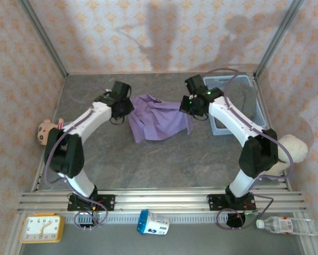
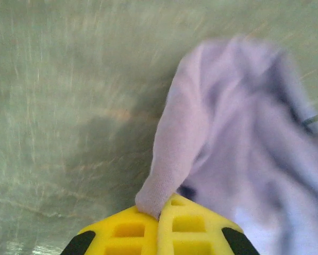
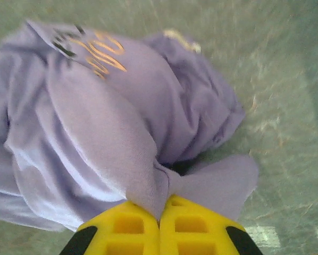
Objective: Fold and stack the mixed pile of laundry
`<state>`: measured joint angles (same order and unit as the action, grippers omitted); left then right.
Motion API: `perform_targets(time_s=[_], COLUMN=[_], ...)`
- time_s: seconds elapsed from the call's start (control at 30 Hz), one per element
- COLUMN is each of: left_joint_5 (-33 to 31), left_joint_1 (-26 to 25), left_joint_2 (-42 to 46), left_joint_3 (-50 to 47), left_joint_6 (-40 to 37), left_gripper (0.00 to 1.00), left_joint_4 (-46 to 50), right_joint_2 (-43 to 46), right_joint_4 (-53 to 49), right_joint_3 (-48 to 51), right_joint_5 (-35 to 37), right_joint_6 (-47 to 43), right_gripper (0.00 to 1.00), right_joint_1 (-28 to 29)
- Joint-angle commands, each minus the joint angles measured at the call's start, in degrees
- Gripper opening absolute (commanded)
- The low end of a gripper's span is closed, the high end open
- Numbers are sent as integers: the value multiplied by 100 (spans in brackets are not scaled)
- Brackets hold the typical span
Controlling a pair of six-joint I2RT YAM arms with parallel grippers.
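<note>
Spreading step: your left gripper [image 2: 159, 214] and right gripper [image 3: 160, 212] each clench a fold of the purple shirt [image 1: 158, 118]; next, pull apart evenly to flatten it.

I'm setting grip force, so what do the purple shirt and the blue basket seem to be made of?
The purple shirt: soft matte cloth, perhaps fleece or jersey; it drapes in rounded folds and looks slightly fuzzy. The blue basket: probably rigid plastic, given its straight walls and square rim; finish too small to judge.
</note>
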<state>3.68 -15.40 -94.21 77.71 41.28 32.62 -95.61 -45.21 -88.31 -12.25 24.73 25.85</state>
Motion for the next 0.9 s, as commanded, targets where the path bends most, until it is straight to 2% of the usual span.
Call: perform_targets(time_s=[0.0,0.13,0.27,0.37,0.5,0.6,0.77,0.87], left_joint_5=[62,180,536,675,729,849,1389,1542], left_joint_1=[187,503,703,714,739,896,1256,1394], left_joint_2=[772,1207,1364,1238,947,399,-593,-1108], left_joint_3=[919,1709,2270,2747,2998,3586,5225,6611], left_joint_6=[-452,-481,-454,-406,-312,-234,8,-31], left_gripper=[0,0,0,0,0,0,0,0], left_joint_4=[448,680,536,545,394,486,586,819], right_joint_2=[380,551,762,637,355,-199,-1376,-1879], right_joint_4=[-358,-622,-149,15,484,876,1029,1093], right_joint_3=[-877,-1724,-2091,-2550,-2745,-3185,-5154,-6378], right_joint_5=[20,-98,-852,-1232,-1309,-1359,-1814,-1997], right_joint_6=[-458,-655,-392,-135,88,267,684,854], right_gripper=[0,0,0,0,0,0,0,0], right_joint_1=[-69,-288,-609,-705,-715,-804,-1076,-1167])
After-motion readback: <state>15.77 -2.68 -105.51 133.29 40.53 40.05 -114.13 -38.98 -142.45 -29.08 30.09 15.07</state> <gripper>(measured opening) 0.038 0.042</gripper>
